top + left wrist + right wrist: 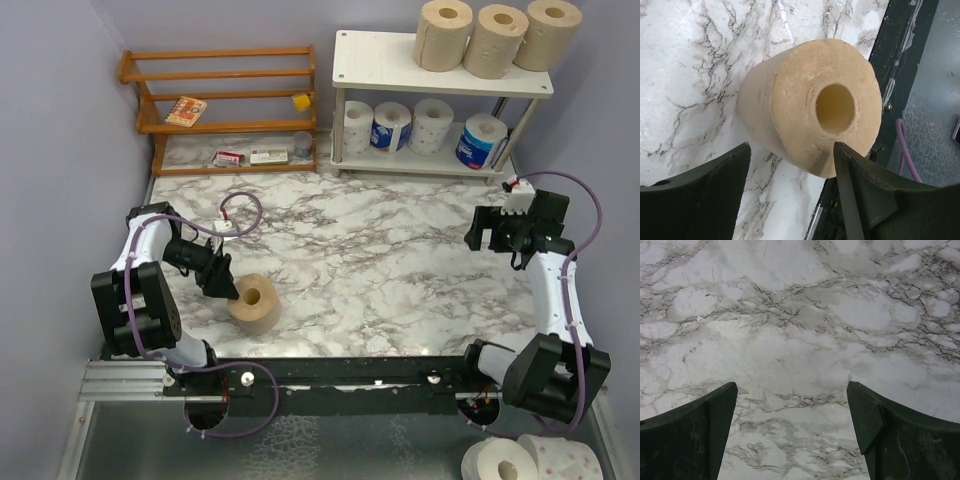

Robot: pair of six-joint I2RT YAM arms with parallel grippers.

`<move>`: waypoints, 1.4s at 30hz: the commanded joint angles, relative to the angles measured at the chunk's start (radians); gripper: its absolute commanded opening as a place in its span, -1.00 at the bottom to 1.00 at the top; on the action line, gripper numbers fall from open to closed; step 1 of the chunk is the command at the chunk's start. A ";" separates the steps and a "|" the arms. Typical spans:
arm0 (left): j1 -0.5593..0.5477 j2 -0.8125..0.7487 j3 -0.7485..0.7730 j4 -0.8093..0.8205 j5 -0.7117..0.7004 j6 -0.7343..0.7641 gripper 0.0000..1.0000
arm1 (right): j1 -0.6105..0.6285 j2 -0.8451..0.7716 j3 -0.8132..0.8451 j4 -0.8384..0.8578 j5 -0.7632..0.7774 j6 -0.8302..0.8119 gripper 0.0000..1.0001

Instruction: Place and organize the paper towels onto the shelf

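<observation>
**Left gripper (222, 285) spread, lined up on the tan roll (255, 302)**

Top view: roll sits near the desk's (400, 250) near-left corner, on end, core up. Left gripper is just left of it. The right gripper (482, 232) is well apart, by the right edge. Shelf (380, 62) in the far-right corner carries seven rolls (445, 35); its top board has bare room at the left end. Wooden rack (220, 100) far-left, not in the path.

Left wrist: roll dead ahead between the open fingers (715, 185); contact unclear.

Right wrist: gripper spread over bare marble, holding nothing.
</observation>
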 commanded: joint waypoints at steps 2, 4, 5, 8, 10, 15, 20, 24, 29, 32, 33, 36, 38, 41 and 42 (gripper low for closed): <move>-0.056 -0.056 -0.015 -0.018 0.048 0.055 0.33 | -0.018 -0.024 -0.014 -0.006 -0.031 -0.011 0.82; -0.070 -0.060 -0.022 -0.017 0.042 0.058 0.26 | -0.018 -0.019 -0.013 -0.006 -0.030 -0.010 0.82; -0.071 -0.055 -0.021 -0.017 0.042 0.057 0.23 | -0.019 -0.017 -0.012 -0.008 -0.031 -0.010 0.82; -0.073 -0.037 -0.021 -0.017 0.035 0.055 0.21 | -0.020 -0.019 -0.012 -0.008 -0.030 -0.011 0.81; -0.074 -0.030 -0.026 -0.017 0.029 0.055 0.21 | -0.020 -0.025 -0.013 -0.007 -0.032 -0.012 0.82; -0.075 -0.027 -0.031 -0.015 0.023 0.053 0.28 | -0.020 -0.026 -0.014 -0.006 -0.032 -0.012 0.82; -0.081 -0.017 -0.030 -0.002 0.019 0.034 0.09 | -0.020 -0.038 -0.010 -0.016 -0.061 -0.025 0.82; -0.091 -0.002 -0.028 -0.001 0.019 0.030 -0.02 | -0.020 -0.044 -0.011 -0.016 -0.067 -0.027 0.83; -0.116 0.006 -0.027 -0.001 0.017 0.029 -0.38 | -0.020 -0.036 -0.010 -0.016 -0.062 -0.025 0.83; -0.128 0.011 -0.026 -0.001 0.017 0.027 -0.74 | -0.020 -0.036 -0.011 -0.016 -0.060 -0.025 0.83; -0.131 0.012 -0.025 -0.001 0.016 0.026 -0.98 | -0.020 -0.037 -0.012 -0.014 -0.060 -0.025 0.83; -0.133 0.011 -0.019 -0.016 0.015 0.031 -1.00 | -0.019 -0.036 -0.012 -0.014 -0.060 -0.024 0.83; -0.136 0.005 -0.005 -0.019 0.014 0.016 -1.00 | -0.020 -0.035 -0.011 -0.014 -0.058 -0.024 0.83; -0.137 -0.018 0.023 -0.020 0.025 -0.002 -1.00 | -0.020 -0.033 -0.011 -0.013 -0.057 -0.024 0.83; -0.138 -0.028 0.039 -0.020 0.031 -0.012 -1.00 | -0.020 -0.033 -0.011 -0.012 -0.056 -0.023 0.83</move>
